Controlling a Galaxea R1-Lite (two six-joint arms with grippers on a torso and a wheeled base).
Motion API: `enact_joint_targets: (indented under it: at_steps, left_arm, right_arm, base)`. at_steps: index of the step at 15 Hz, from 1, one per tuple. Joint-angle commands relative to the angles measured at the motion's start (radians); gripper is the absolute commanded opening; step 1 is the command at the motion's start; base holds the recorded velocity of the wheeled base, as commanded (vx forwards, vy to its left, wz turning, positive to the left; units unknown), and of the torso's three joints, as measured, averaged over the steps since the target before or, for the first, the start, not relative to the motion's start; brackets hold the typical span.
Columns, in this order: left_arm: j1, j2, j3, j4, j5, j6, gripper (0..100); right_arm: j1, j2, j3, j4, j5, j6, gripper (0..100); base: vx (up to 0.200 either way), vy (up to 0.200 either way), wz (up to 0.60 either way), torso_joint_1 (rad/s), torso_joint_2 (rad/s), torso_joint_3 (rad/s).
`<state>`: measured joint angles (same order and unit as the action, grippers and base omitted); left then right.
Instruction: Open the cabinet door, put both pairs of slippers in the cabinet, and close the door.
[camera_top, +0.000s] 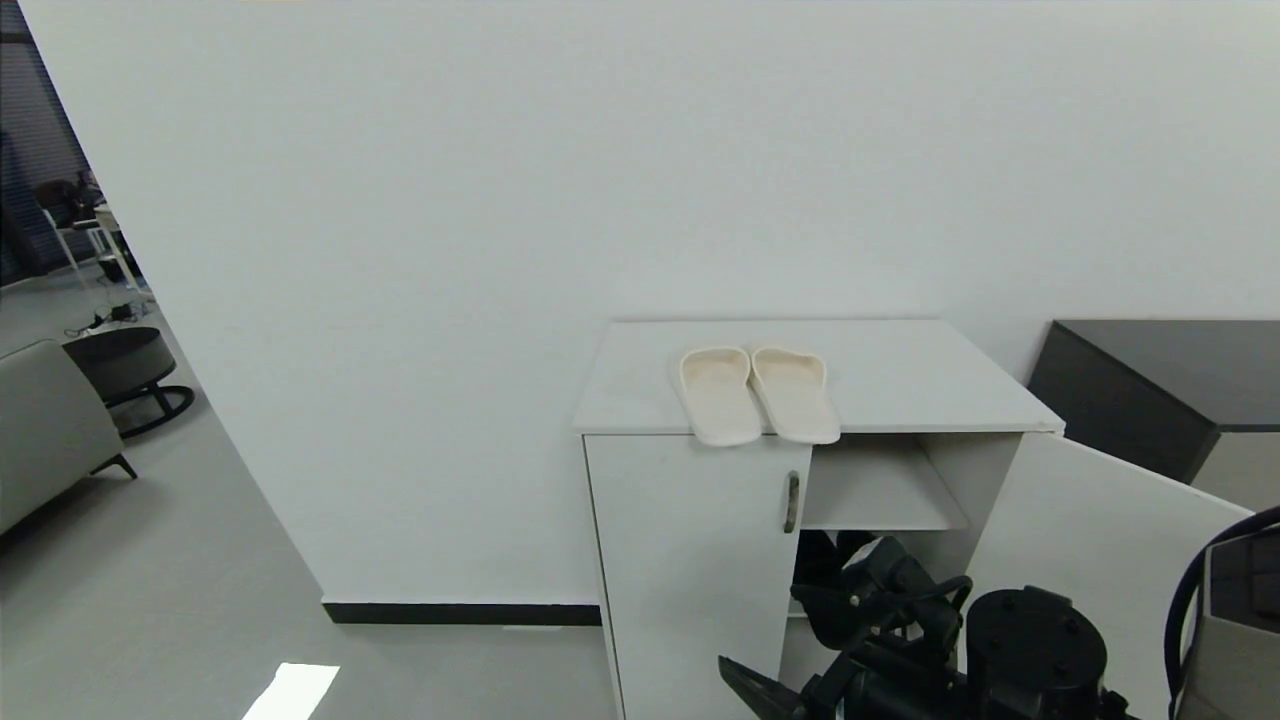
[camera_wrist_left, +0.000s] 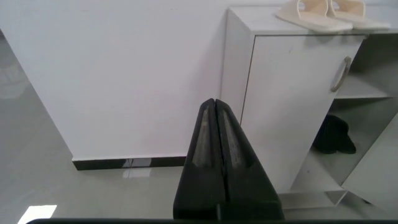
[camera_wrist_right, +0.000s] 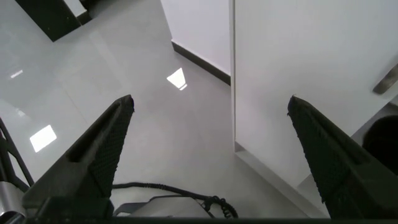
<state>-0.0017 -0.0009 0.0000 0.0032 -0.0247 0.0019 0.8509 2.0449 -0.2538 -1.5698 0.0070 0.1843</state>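
A pair of cream slippers (camera_top: 757, 392) lies on top of the white cabinet (camera_top: 900, 375), heels over the front edge; the left wrist view shows the cream slippers (camera_wrist_left: 323, 14) too. The cabinet's right door (camera_top: 1090, 540) stands swung open; its left door (camera_top: 690, 560) with a handle (camera_top: 791, 502) is closed. A dark pair of slippers (camera_wrist_left: 336, 134) sits in the lower compartment under the shelf (camera_top: 870, 490). My left gripper (camera_wrist_left: 215, 107) is shut and empty, off to the cabinet's left. My right gripper (camera_wrist_right: 210, 109) is open and empty, low before the closed door's edge.
A dark cabinet (camera_top: 1150, 390) stands right of the white one, just behind the open door. A grey sofa (camera_top: 40, 430) and a round dark table (camera_top: 125, 365) are far off on the left. Bare floor (camera_top: 200, 600) spreads left of the cabinet.
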Motion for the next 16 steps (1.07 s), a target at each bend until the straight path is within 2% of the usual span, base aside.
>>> enact_joint_targets:
  at_steps: [1,7,9,10,12,15,16]
  left_arm:
    - [0.000,0.001,0.000,0.000,0.000,0.001,0]
    - [0.000,0.001,0.000,0.000,0.003,0.000,0]
    - [0.000,0.001,0.000,0.000,0.003,0.001,0]
    - [0.000,0.001,0.000,0.000,0.005,0.001,0]
    - [0.000,0.001,0.000,0.000,0.003,0.003,0]
    - [0.000,0.001,0.000,0.000,0.003,0.003,0]
    - [0.000,0.001,0.000,0.000,0.003,0.003,0]
  right_arm:
    - [0.001,0.001,-0.001,-0.001,0.001,0.000,100]
    - [0.004,-0.011,0.024,-0.001,0.002,-0.002,100]
    - [0.007,-0.040,0.053,-0.001,0.027,-0.057,100]
    - [0.005,-0.040,0.056,-0.001,0.022,-0.094,100]
    - [0.005,-0.038,0.034,0.014,-0.105,-0.131,100]
    - [0.008,-0.077,0.027,-0.001,-0.094,-0.138,100]
    - [0.008,-0.094,-0.027,0.014,-0.102,-0.138,100]
  base:
    - [0.000,0.000,0.00,0.271,-0.58,-0.305]
    - [0.000,0.000,0.00,0.245,-0.52,-0.269]
    - [0.000,0.000,0.00,0.166,-0.35,-0.180]
    - [0.000,0.000,0.00,0.051,-0.10,-0.051]
    - [0.000,0.000,0.00,0.000,0.00,0.000]
    - [0.000,0.000,0.00,0.000,0.00,0.000]
    - [0.000,0.000,0.00,0.000,0.00,0.000]
